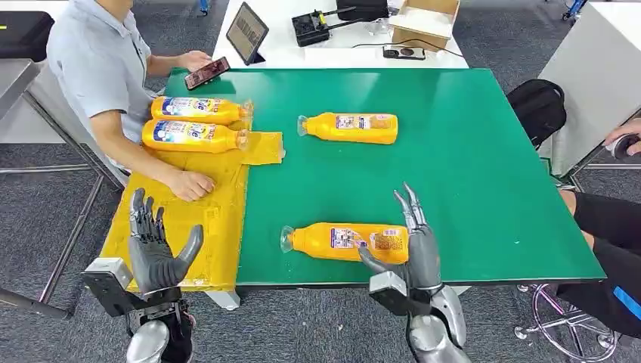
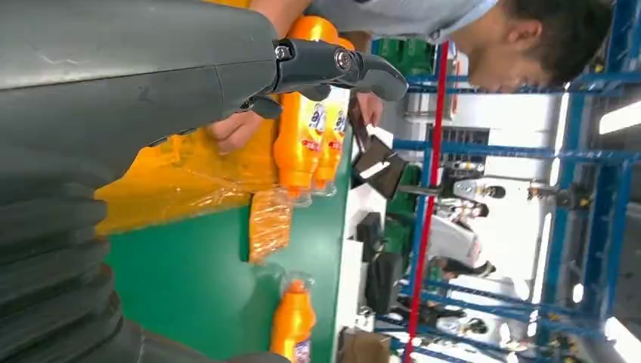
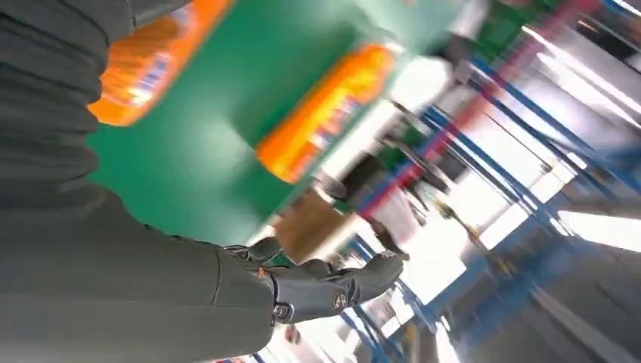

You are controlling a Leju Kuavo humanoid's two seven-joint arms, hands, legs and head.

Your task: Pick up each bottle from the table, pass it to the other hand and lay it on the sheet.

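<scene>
The big green table is the landmark for everything here. At the table's left side lies the yellow sheet, with two bottles already lying on it.

The near bottle lies on its side by the table's front edge, its long way running left to right, cap end toward the sheet. The right hand is right beside its fat end, fingers spread, holding nothing. The left hand hangs over the sheet's front, also spread and holding nothing, so the right hand is nearer.

A far bottle lies further back on the table.

The left wrist view shows the person's hand resting on the sheet close to the two bottles. The right wrist view is blurry.
</scene>
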